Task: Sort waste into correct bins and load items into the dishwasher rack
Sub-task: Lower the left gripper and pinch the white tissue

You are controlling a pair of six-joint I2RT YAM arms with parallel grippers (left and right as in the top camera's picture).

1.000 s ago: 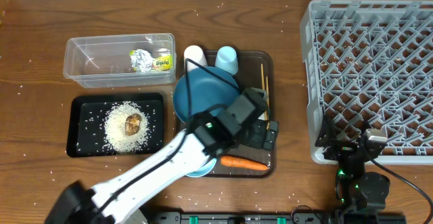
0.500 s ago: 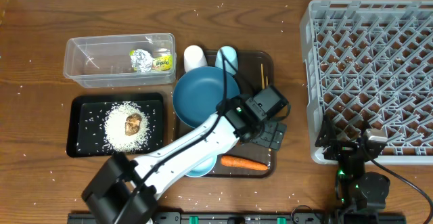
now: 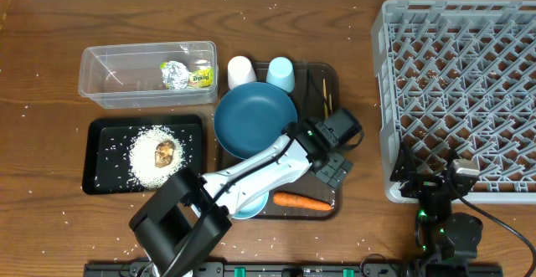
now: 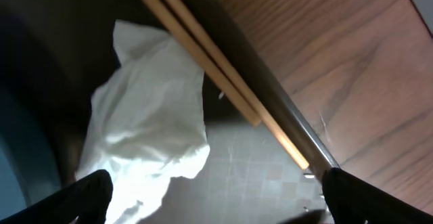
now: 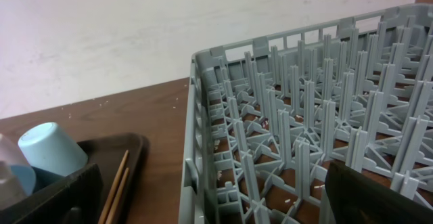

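Overhead: left gripper (image 3: pixel 332 161) hangs over the right side of the brown serving tray (image 3: pixel 333 74), jaws spread wide, nothing between them. Chopsticks (image 3: pixel 327 101) lie along that tray's right rim, toward its far end. Carrot (image 3: pixel 301 201) lies at the tray's near edge, and the big blue plate (image 3: pixel 251 118) covers its left half. Dishwasher rack (image 3: pixel 461 84) stands well right of the tray. Right gripper (image 3: pixel 419 181) sits at the rack's near-left corner.

Left wrist: the two sticks run diagonally, side by side and touching. A white crumpled sheet (image 4: pixel 149 136) lies just beside them on the tray floor, with the tray's rim close on their other side.

Right wrist: jaws wide, empty, facing the rack, with the tray off to the left.

Judgement: the chopsticks look like the target. Turn the wrist until the jaws close squarely across both sticks. Descend inside the rim, clear of the sheet. Pinch both together, away from the tips, or one may roll free.
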